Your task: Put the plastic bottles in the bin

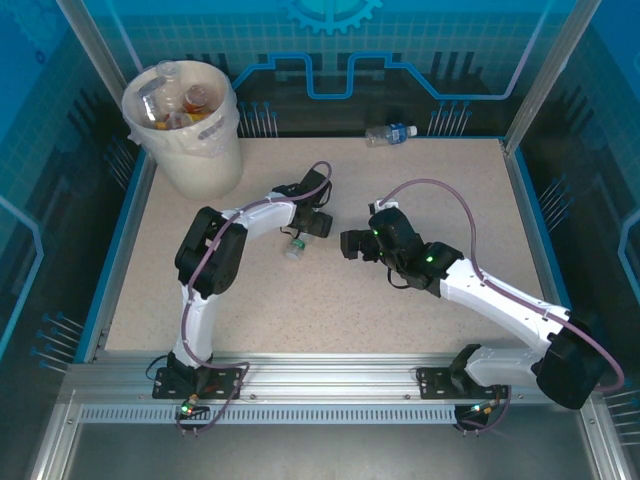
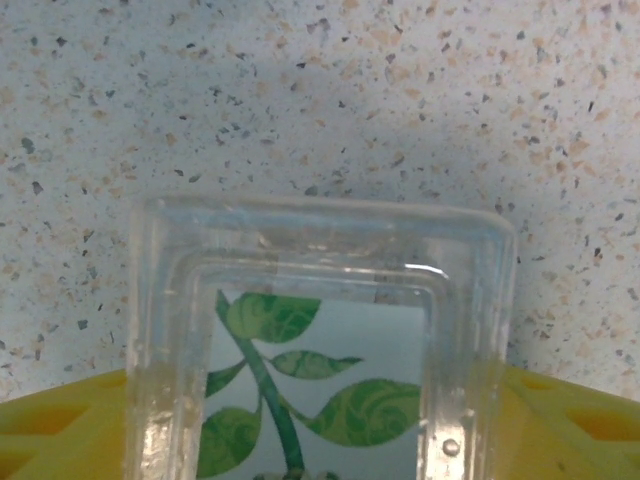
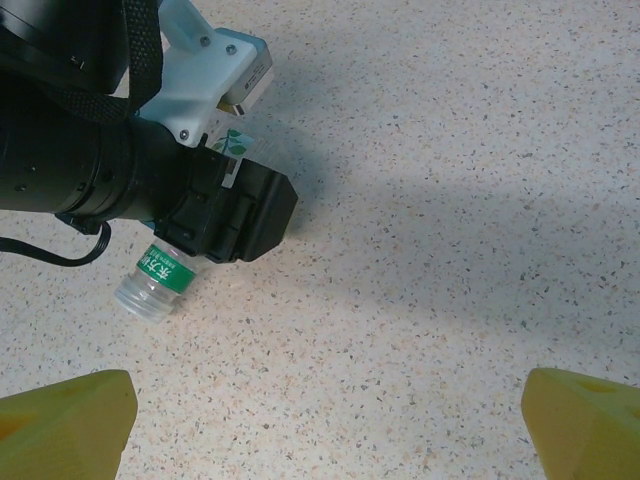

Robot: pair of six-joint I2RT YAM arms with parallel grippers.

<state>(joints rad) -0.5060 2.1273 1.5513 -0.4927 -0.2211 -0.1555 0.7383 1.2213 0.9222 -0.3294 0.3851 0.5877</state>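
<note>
Bottle (image 2: 320, 390) with green leaf label at the table's (image 1: 450, 200) centre, flanked by the left gripper's (image 1: 302, 236) fingers (image 2: 60, 435), grip we cannot confirm; right gripper (image 3: 320, 405) spread wide, empty.

- The left gripper (image 2: 320, 440) has fingers (image 2: 575, 425) of matt yellow plastic.
- The bottle (image 2: 320, 300) between its jaws is clear, glossy plastic, and its label (image 2: 330, 390) is smooth with printed green leaves.
- The table (image 2: 300, 100) beyond those jaws is matt and speckled, like stone.
- The right gripper (image 3: 320, 430) has fingers (image 3: 60, 420) of matt yellow plastic.
- Ahead of its jaws, the wrist housing (image 3: 235, 215) is matt black and the shell (image 3: 210, 80) is smooth white plastic.
</note>
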